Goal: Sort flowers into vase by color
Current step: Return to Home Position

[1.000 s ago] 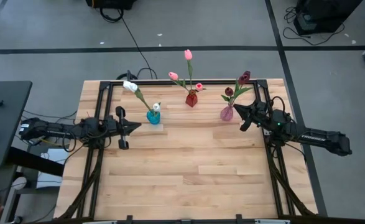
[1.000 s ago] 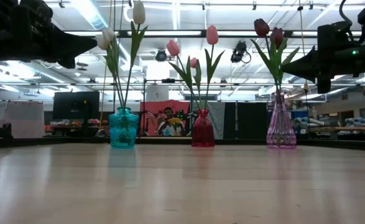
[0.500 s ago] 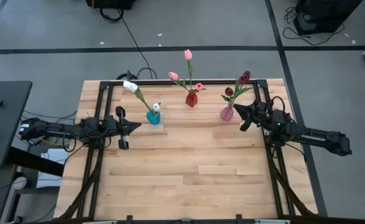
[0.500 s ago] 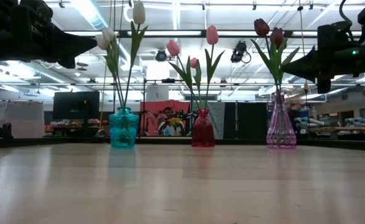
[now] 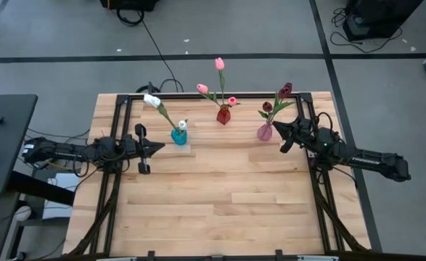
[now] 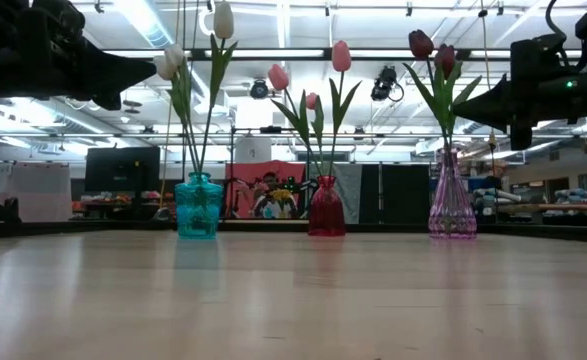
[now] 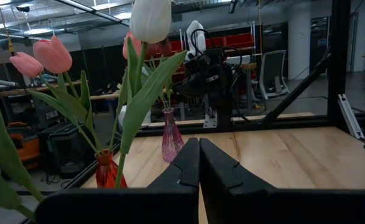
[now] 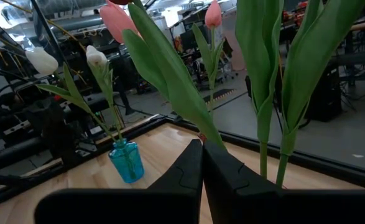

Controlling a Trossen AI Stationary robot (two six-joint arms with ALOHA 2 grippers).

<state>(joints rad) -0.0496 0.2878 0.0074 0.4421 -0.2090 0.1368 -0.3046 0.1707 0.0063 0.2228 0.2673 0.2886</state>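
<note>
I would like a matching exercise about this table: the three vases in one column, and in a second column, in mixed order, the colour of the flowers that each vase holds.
Column 1
1. blue vase
2. red vase
3. violet vase

Column 2
a. dark maroon flowers
b. white flowers
c. pink flowers

Right pairs: 1-b; 2-c; 3-a.

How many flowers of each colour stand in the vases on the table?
White flowers, in the blue vase: 2
Pink flowers, in the red vase: 3
Dark maroon flowers, in the pink vase: 2
Total: 7
</note>
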